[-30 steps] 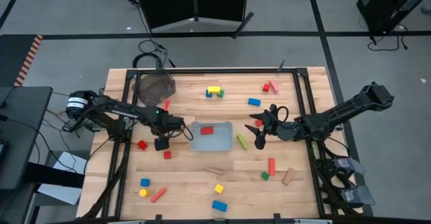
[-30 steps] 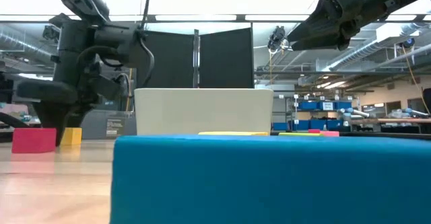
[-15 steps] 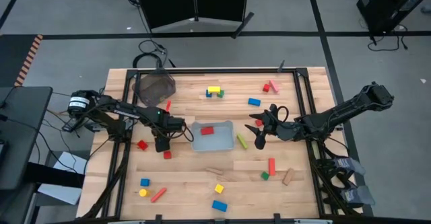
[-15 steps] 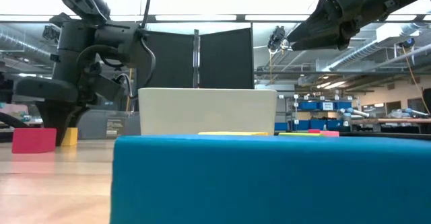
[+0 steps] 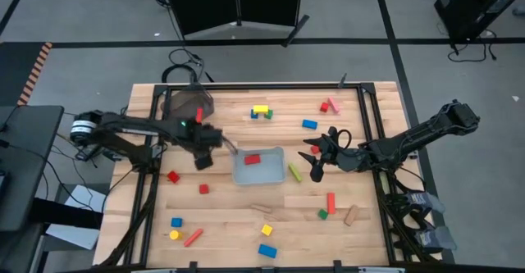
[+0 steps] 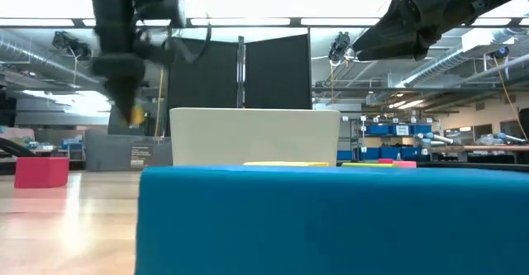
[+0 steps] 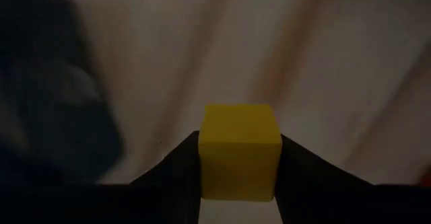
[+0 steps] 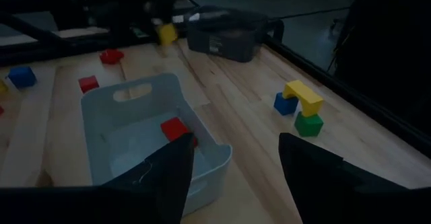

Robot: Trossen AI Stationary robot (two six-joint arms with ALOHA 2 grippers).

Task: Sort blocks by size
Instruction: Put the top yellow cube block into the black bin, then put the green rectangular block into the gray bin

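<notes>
My left gripper [image 5: 201, 160] is shut on a small yellow cube [image 7: 240, 150], up in the air just left of the clear tray [image 5: 277, 175]. The cube also shows in the low view [image 6: 132, 115] and the right wrist view [image 8: 166, 32]. A red block [image 5: 252, 159] lies in the tray. My right gripper [image 5: 311, 163] hovers open and empty right of the tray, its fingers spread in its own wrist view [image 8: 232, 183]. Other blocks lie scattered flat on the table. The dark bowl [image 5: 182, 102] stands at the far left. My left gripper pinches the yellow cube by two opposite side faces [image 7: 205, 158] between its two fingers [image 7: 176, 167]. The fingers point down from above. The cube is level and lifted clear of the table.
Red cubes [image 5: 173, 176] [image 5: 203, 188] lie near the left gripper. A green bar [image 5: 294, 172] lies between tray and right gripper. A yellow, blue and green stack [image 5: 261, 111] stands at the far side. A large blue block [image 6: 331, 217] fills the low view's front. More blocks lie along the near edge.
My left gripper has risen from the table with the yellow cube, which now hangs clear of the wood, and has gone a little toward the far edge. The right arm has kept still.
</notes>
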